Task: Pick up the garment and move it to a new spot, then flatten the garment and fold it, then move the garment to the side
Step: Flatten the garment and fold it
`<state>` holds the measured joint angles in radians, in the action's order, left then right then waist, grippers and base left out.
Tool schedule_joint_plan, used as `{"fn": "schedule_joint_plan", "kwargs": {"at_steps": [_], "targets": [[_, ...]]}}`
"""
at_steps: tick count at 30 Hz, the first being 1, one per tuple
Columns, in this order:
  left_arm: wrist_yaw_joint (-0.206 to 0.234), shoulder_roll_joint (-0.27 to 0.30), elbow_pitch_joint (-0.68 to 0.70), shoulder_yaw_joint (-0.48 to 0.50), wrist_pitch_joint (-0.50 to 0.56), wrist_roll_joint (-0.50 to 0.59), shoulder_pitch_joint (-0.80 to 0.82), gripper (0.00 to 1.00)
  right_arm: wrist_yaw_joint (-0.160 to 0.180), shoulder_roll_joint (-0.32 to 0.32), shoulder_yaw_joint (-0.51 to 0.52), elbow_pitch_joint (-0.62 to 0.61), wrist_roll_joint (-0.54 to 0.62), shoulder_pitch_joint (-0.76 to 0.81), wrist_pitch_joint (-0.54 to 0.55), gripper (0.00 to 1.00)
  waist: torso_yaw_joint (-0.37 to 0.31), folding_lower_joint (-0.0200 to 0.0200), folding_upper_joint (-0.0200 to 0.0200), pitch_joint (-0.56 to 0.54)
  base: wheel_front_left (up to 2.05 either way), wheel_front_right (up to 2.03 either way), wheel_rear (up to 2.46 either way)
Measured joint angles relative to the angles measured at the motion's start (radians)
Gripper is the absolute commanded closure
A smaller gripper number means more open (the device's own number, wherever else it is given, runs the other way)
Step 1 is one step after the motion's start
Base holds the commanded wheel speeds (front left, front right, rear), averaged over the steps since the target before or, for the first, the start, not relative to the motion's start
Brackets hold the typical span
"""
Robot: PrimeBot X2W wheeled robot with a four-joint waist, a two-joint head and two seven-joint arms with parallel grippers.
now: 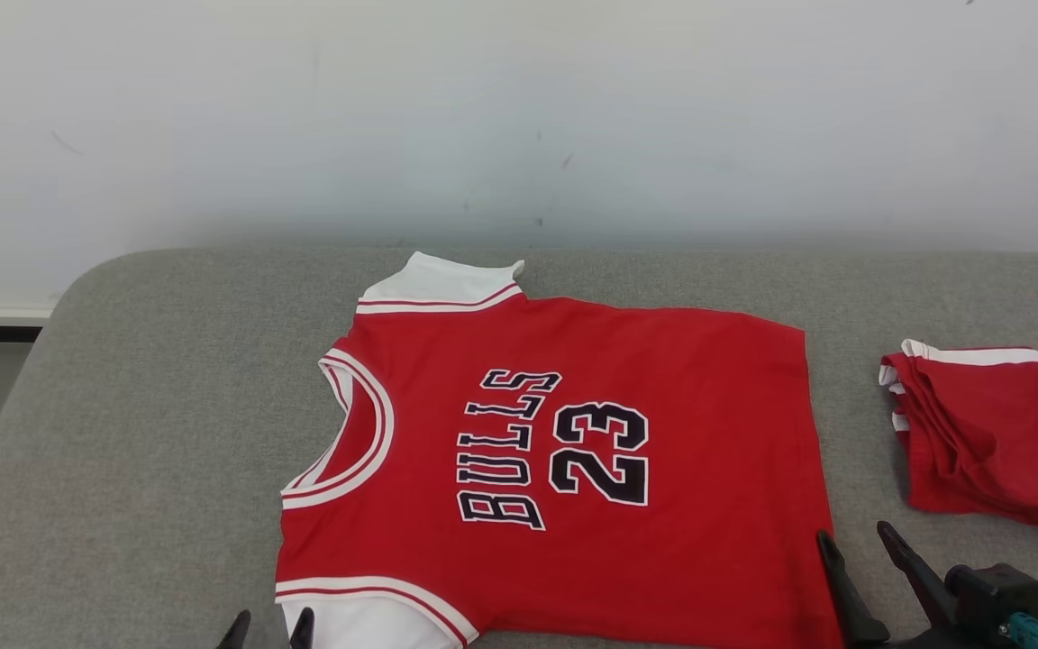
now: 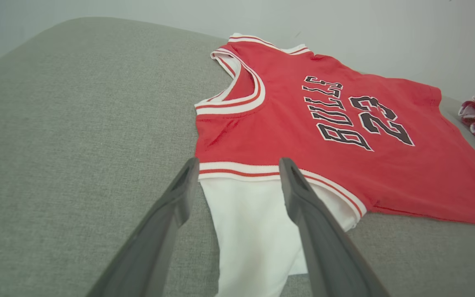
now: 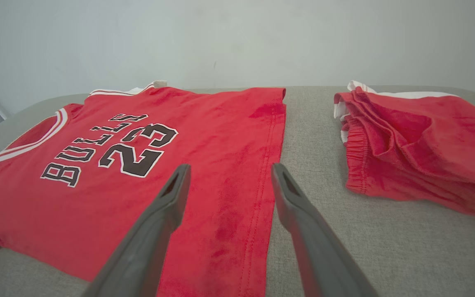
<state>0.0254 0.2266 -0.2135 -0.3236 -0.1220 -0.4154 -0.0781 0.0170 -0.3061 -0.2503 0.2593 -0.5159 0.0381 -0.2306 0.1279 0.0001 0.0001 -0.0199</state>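
Your left hand [image 1: 268, 628] sits at the bottom edge of the head view. It is released, its two dark fingers spread and holding nothing. In the left wrist view the fingers straddle the near white sleeve [image 2: 254, 222] of the red jersey [image 2: 287, 136]. One finger lies over the sleeve, the other over the grey surface [image 2: 76, 123] just beside the sleeve's edge. Whether the tips touch the cloth cannot be told.

Your right hand [image 1: 854, 534] is at the lower right, also released and empty, fingers wide apart. In the right wrist view it straddles the jersey's hem [image 3: 278, 123], one finger over red cloth and the other over bare grey fabric just beside the stitched edge.

The jersey lies spread flat near the middle of the surface, turned sideways to you. Its neckline [image 1: 352, 433] faces your left and its hem faces your right. Black lettering [image 1: 573, 451] outlined in white reads BULLS 23. White and red striped trim borders the neckline and both sleeves. The far white sleeve [image 1: 438, 279] points toward the wall.

To your right, apart from the jersey, folded red shorts [image 1: 987, 433] with white trim rest on the same surface. Behind everything stands a plain pale wall [image 1: 519, 108].
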Motion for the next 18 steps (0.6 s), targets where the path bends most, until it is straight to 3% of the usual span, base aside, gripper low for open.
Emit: {"fn": "schedule_joint_plan", "kwargs": {"at_steps": [11, 18], "targets": [[-0.035, 0.025, -0.016, -0.044, 0.194, -0.04, -0.026, 0.0, 0.001, -0.023, 0.0, 0.022, -0.001, 0.016, 0.071, 0.0, 0.018, 0.0, -0.0001, 0.02, 0.0, 0.0, 0.0], [-0.025, 0.05, -0.018, -0.043, 0.304, -0.053, -0.057, 0.0, 0.002, -0.023, -0.016, 0.037, -0.012, 0.035, 0.153, 0.0, 0.027, -0.0001, 0.0, 0.029, 0.0, 0.0, 0.0]]}}
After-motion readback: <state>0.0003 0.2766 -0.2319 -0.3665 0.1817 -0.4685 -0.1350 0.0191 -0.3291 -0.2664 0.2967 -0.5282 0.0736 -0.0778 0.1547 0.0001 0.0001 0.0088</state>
